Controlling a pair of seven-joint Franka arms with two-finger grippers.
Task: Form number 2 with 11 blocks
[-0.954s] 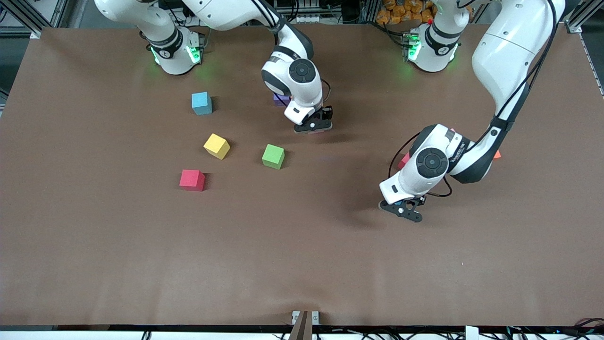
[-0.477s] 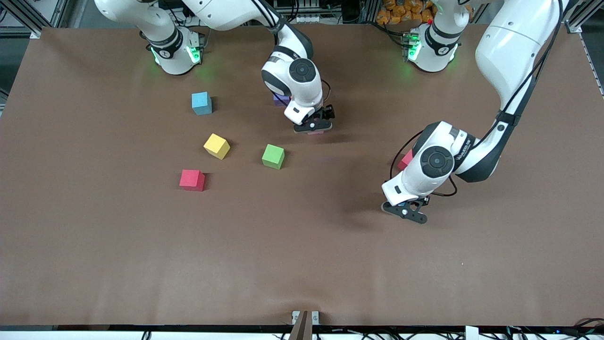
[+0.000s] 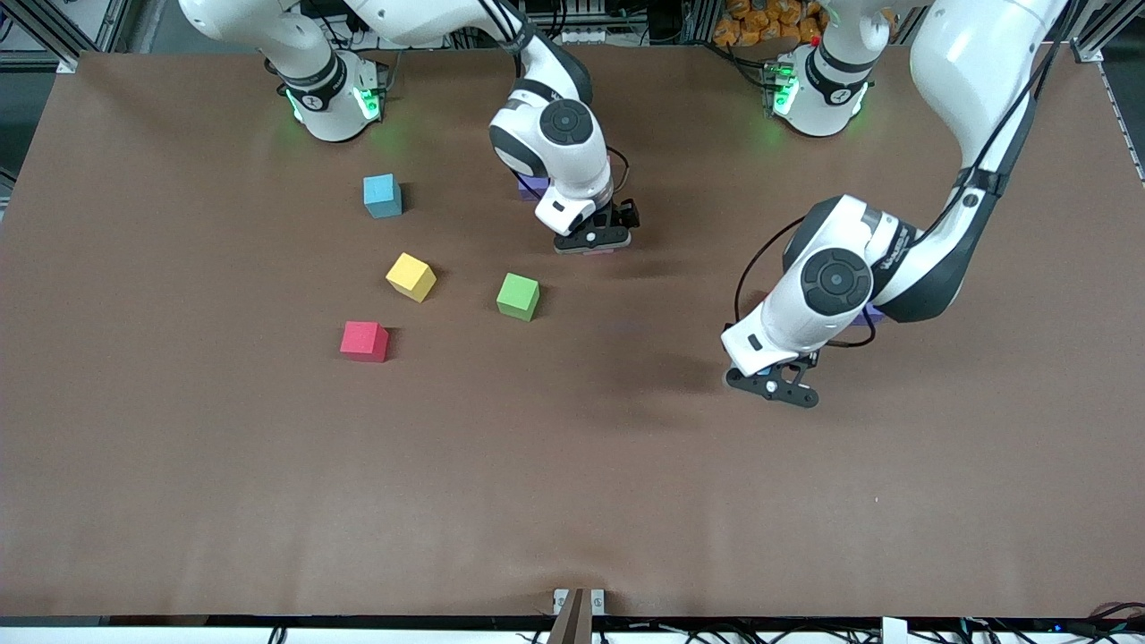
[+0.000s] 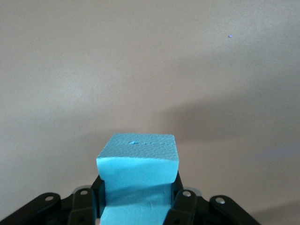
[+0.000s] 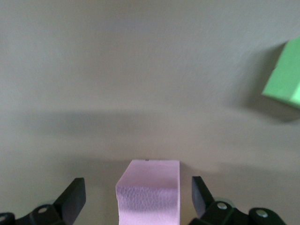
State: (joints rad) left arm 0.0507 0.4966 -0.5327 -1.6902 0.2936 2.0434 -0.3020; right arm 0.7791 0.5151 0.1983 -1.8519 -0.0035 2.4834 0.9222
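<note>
A brown table (image 3: 268, 492) fills the front view, with both arm bases along its top edge.

The right gripper (image 3: 592, 240) sits just above centre of the frame. Its fingers (image 5: 72, 197) stand spread wide, clear of a pink block (image 5: 149, 190) that sits between them on the table. In the front view only a thin pink edge shows under the gripper.

The left gripper (image 3: 773, 386) hangs right of centre, over bare table. Its fingers (image 4: 180, 206) are clamped on a blue block (image 4: 138, 180), squeezing its sides inward.

Loose blocks lie in the upper-left-centre area, all apart from one another:
- a second blue block (image 3: 382, 195), uppermost;
- a yellow block (image 3: 411, 276), below it, turned at an angle;
- a green block (image 3: 519, 296), lower left of the right gripper;
- a red block (image 3: 364, 341), lowest.

A purple block (image 3: 533, 186) shows partly from under the right arm's wrist. Another purple patch (image 3: 869, 315) shows at the left arm's lower edge. No digit shape has been assembled.
</note>
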